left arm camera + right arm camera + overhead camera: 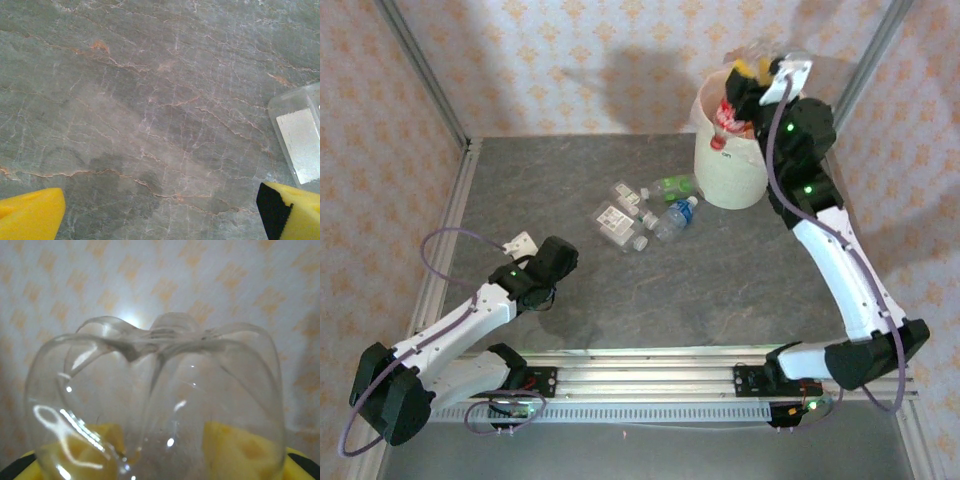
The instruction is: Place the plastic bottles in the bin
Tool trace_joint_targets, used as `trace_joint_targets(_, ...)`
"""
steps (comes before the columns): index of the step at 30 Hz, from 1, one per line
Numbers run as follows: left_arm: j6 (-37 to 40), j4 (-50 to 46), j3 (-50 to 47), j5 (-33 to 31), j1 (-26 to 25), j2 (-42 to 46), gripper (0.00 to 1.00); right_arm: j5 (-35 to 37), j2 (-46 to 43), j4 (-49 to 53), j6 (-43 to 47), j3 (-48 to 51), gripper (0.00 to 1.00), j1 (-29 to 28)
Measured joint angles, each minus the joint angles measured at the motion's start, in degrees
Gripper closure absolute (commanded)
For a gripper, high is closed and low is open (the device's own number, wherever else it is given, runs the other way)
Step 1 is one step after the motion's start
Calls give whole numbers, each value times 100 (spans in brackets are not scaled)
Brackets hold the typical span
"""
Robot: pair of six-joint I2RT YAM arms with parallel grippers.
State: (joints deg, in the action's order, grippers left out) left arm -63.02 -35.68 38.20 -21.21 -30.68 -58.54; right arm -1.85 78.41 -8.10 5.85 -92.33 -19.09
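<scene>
My right gripper (756,70) is raised over the bin (732,170), a white bucket at the back right of the table. It is shut on a clear plastic bottle (160,390), whose ridged base faces the right wrist camera with the yellow fingers (240,450) behind it. The held bottle (727,118) has a red label. Left of the bin, several bottles lie on the table: clear ones with white labels (613,216), a green one (672,185) and a blue-capped one (677,217). My left gripper (558,262) hangs open low over bare table, its yellow fingertips (30,215) wide apart.
The table is grey stone (150,100), closed in by patterned walls with a metal post (425,70) at the back left. A clear bottle's white label (300,142) shows at the right edge of the left wrist view. A metal rail (640,375) runs along the near edge.
</scene>
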Motion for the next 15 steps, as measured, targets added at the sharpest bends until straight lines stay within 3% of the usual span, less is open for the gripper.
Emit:
trace_joint_targets(9,-24,-9,-13,24,0,245,0,708,1665,-284,-348,-1425,100,894)
trace_joint_targets(15,-177,-4,-310,15,-2,761,0,463,2103,549,-496,-1537,86,1266)
